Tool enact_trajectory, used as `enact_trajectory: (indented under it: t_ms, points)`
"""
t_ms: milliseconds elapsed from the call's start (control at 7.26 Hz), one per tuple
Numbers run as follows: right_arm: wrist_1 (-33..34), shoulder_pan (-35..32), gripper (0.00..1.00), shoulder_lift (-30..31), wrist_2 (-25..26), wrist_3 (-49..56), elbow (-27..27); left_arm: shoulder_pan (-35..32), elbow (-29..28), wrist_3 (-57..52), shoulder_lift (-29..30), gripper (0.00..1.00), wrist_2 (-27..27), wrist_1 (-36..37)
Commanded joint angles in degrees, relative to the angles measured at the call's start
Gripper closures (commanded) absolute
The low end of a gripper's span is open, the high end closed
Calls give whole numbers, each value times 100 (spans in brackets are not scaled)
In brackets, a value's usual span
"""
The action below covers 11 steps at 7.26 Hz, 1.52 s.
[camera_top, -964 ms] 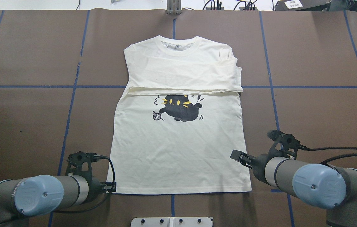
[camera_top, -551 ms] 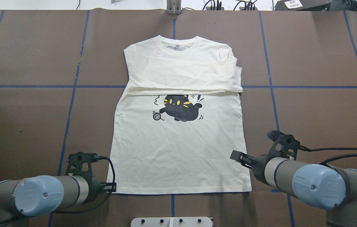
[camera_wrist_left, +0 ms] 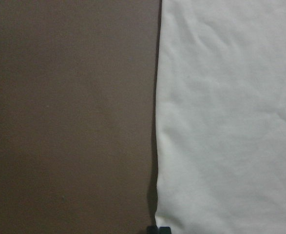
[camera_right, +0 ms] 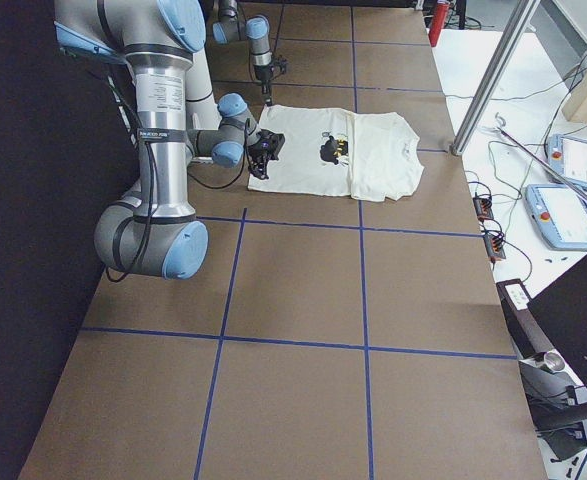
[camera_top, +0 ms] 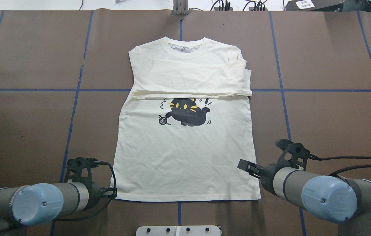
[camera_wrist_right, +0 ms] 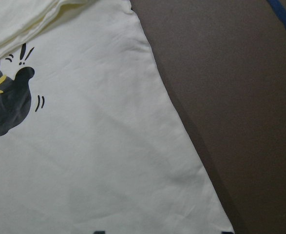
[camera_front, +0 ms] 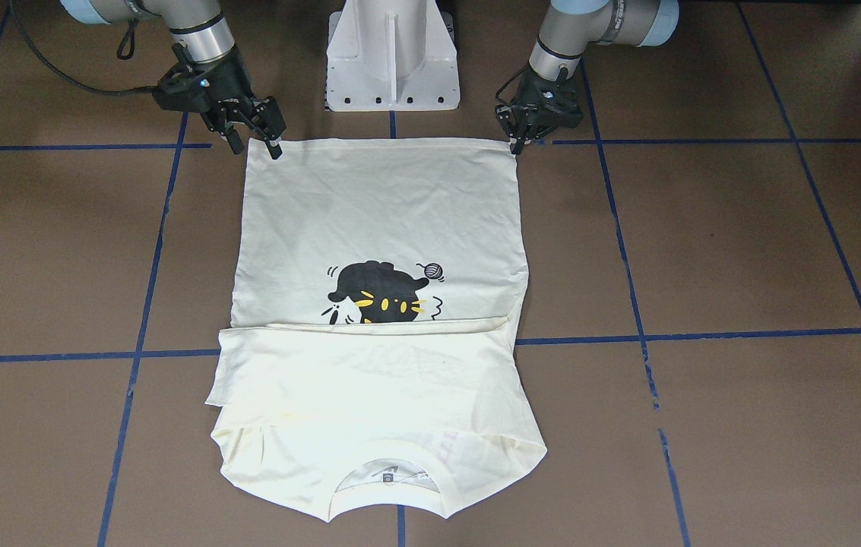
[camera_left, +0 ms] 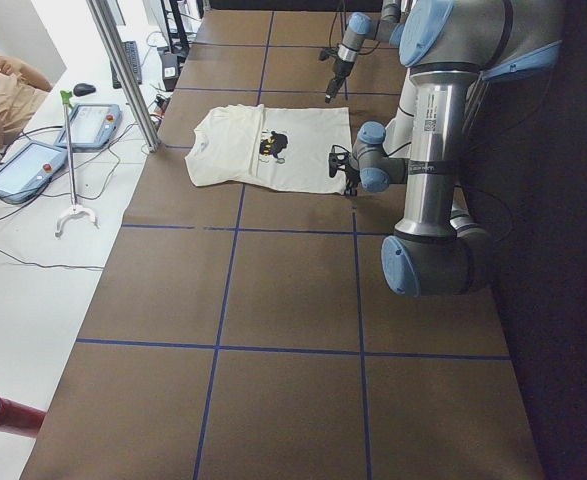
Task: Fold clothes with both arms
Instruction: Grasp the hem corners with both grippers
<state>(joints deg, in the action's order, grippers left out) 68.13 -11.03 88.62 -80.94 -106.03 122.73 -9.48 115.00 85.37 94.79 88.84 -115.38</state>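
T-shirt (camera_top: 185, 157) flat on the worktop (camera_top: 25, 114), cat print up, sleeves folded across the chest, well beyond both tools. Left tool (camera_front: 515, 143) is down on the hem corner nearest it, fingers pinched together on the cloth edge. Right tool (camera_front: 255, 140) sits at the opposite hem corner, fingers spread apart, gripping nothing, the cloth corner a little way below its fingertips.
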Motion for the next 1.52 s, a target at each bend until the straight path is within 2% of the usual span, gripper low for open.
enact_trajectory:
  t_ms: [0,413,689,827,1240,1378]
  points:
    - [7,127,16,32,104,-162,-3,-18,284,-12,-48,100,-16,50]
    - [-27,566,18,584,342,-435,5,-19,382,-12,30,100,-15,218]
    - [-19,987,30,613,525,-708,-30,-19,444,-3,13,100,-42,209]
    - [-19,1128,45,604,622,-839,-65,-36,453,-12,13,100,-103,209]
    - [-1,1200,47,542,623,-840,-214,-36,479,-12,4,100,-174,218]
    - [7,1200,54,516,623,-832,-223,-36,505,-12,-4,100,-174,218]
